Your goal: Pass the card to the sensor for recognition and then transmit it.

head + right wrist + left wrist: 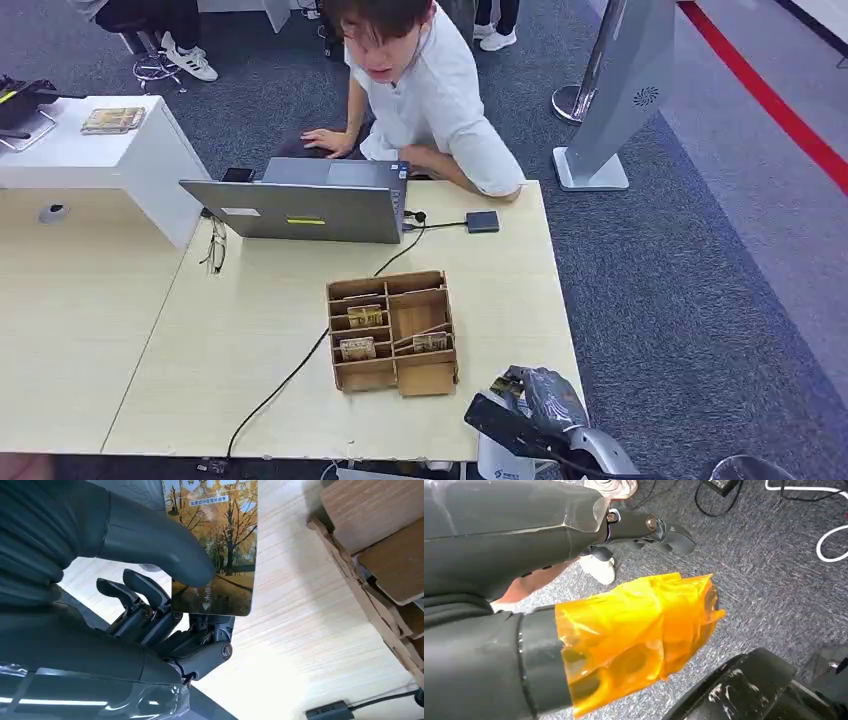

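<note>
**Right hand holds one card near the desk's front right corner**

The right wrist view shows what the head view cannot show clearly: the right hand (165,605) pinches a card (215,555) between its thick thumb and the darker fingers (145,592) behind it. The card carries a picture of autumn trees and some print, and it hangs above the pale desk (300,630), just beside the wooden box (380,555). In the head view the same hand (535,395) is a small shape at the front right corner of the desk (250,340), and the card is small but can be made out there.

The head view gives the count. One wooden box (392,332) with several compartments stands near the front edge, and three cards (365,316) lie in it. One grey laptop (300,205) is at the far edge, one small dark device (482,221) on a cable is near the far right corner, and one person (430,90) leans on the far edge.

The left wrist view shows the left hand (639,630) over grey carpet (769,580), wrapped in orange film; I cannot tell how its fingers stand.
</note>
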